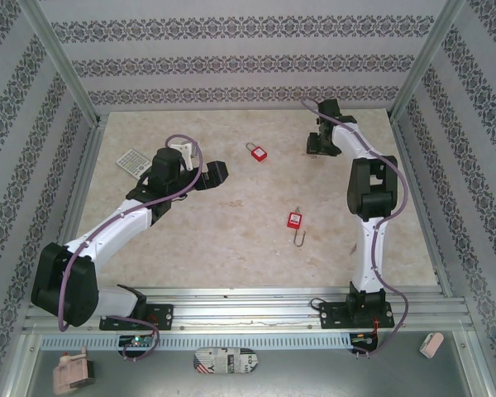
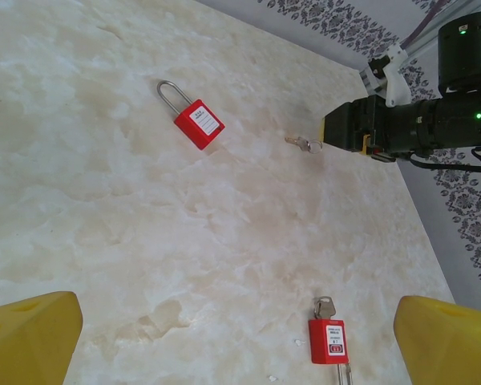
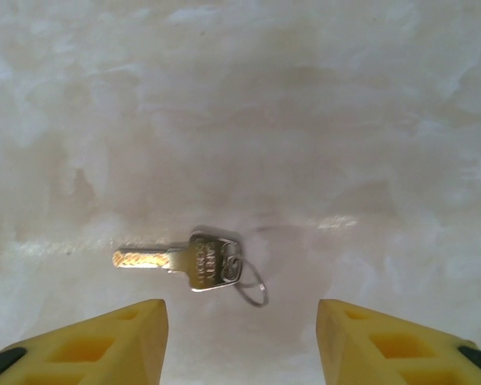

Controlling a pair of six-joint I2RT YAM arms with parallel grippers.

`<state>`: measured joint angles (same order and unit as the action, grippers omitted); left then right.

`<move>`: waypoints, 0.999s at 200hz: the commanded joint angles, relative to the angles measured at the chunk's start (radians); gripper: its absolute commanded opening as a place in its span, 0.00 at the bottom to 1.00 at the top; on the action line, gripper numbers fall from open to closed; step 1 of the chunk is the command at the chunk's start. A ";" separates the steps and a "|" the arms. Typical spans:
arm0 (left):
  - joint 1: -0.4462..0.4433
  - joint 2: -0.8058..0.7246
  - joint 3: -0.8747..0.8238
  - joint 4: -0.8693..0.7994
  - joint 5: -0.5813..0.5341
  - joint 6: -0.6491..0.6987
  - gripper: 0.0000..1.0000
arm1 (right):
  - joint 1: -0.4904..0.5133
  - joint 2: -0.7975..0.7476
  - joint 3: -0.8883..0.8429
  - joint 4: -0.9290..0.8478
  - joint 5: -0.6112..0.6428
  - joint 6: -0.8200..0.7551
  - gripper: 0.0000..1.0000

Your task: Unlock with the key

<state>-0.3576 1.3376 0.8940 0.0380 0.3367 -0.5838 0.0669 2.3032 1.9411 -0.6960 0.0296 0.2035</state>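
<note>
A loose silver key with a small ring lies flat on the marbled table, blade pointing left. My right gripper hovers low over it, its yellow fingers apart on either side and touching nothing. From the left wrist view, that key sits just in front of the right gripper. One red padlock lies at the back centre. A second red padlock lies mid-table with another key in its base. My left gripper is open and empty, away from both locks.
A small grey gridded pad lies at the back left of the table. Patterned walls and metal frame posts enclose the table on three sides. The arm bases sit on the rail at the near edge.
</note>
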 commanded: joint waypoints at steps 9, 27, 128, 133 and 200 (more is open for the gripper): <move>0.014 0.014 0.007 0.007 0.007 0.013 1.00 | -0.016 0.044 0.063 -0.059 -0.043 0.017 0.48; 0.016 0.020 0.011 0.008 0.007 0.012 1.00 | -0.020 0.069 0.097 -0.088 -0.063 0.014 0.44; 0.029 0.031 0.013 0.008 0.014 0.012 1.00 | -0.029 0.179 0.259 -0.227 -0.071 0.024 0.36; 0.030 0.032 0.013 0.008 0.016 0.010 1.00 | -0.029 0.182 0.265 -0.233 -0.073 0.024 0.36; 0.037 0.035 0.016 0.004 0.020 0.009 1.00 | -0.045 0.223 0.326 -0.273 -0.084 0.037 0.20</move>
<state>-0.3370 1.3647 0.8940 0.0380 0.3439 -0.5838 0.0364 2.5034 2.2295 -0.9283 -0.0479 0.2234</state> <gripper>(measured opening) 0.997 0.221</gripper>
